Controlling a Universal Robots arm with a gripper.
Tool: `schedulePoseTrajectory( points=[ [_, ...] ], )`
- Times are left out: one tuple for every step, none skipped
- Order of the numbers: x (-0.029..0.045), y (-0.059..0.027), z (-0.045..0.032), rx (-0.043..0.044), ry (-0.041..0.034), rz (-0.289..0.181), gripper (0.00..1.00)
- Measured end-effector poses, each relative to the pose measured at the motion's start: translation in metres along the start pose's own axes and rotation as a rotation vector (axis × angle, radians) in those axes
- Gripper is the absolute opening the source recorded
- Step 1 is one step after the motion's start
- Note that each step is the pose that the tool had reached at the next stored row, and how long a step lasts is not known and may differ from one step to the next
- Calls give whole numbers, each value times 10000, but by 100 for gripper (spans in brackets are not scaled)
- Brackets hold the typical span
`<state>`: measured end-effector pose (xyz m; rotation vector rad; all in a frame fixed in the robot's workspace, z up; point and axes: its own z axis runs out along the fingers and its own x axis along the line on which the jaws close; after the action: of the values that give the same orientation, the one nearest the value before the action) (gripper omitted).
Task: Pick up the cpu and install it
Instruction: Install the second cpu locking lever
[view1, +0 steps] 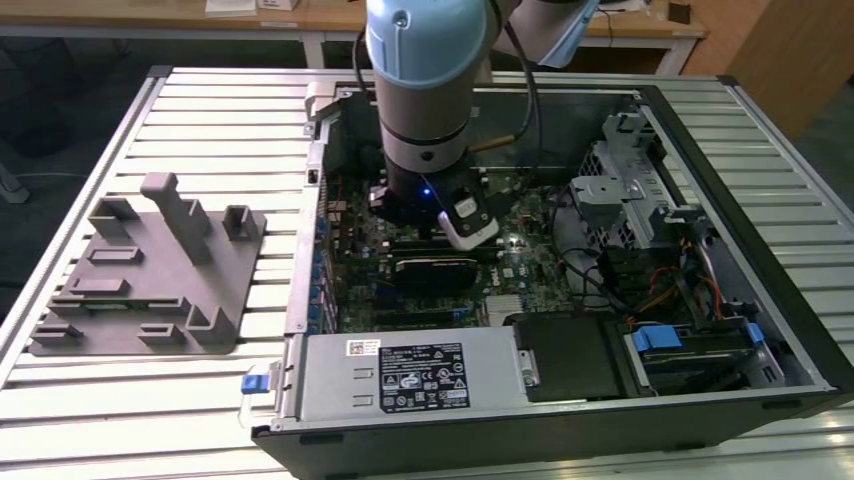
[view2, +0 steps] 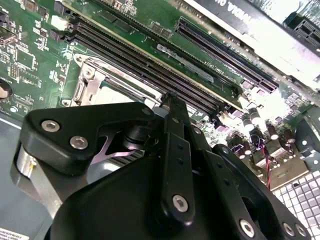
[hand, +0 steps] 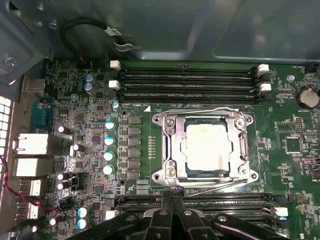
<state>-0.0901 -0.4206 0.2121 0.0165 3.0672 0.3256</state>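
Observation:
The cpu (hand: 207, 147), a pale silver-beige square chip, lies flat in the motherboard socket, framed by the metal socket bracket (hand: 167, 150). In the first wrist view my gripper (hand: 172, 196) is just off the socket's edge beside a row of memory slots, with its black fingers together and nothing between them. It does not touch the cpu. In the second wrist view the gripper's black linkage (view2: 172, 150) hides most of the socket (view2: 89, 82). In the exterior view the arm (view1: 424, 100) reaches straight down into the open computer case (view1: 747, 250).
Memory slots (hand: 190, 82) run along the socket on two sides. Capacitors (hand: 109, 147) and rear ports (hand: 32, 145) stand nearby. A grey plastic fixture tray (view1: 147, 275) lies on the slatted table at the exterior view's left. A power supply (view1: 400, 375) and a drive cage (view1: 627, 190) crowd the case.

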Motion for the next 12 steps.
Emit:
schedulePoseTrajectory(
  points=[
    [1,-9,5,-62,0,4,11],
    [1,-17,8,-139,0,8,11],
    [2,-25,11,-227,2,13,11],
    [2,-34,15,-290,2,16,11],
    [2,-43,19,-324,2,18,11],
    [3,-52,22,-346,2,20,11],
    [4,-60,26,-366,2,21,11],
    [7,-67,31,-398,1,24,11],
    [10,-70,35,-441,2,27,11],
    [12,-73,39,-472,2,28,11],
    [14,-76,44,-500,3,29,11],
    [16,-79,50,-529,3,30,11]
  ],
)
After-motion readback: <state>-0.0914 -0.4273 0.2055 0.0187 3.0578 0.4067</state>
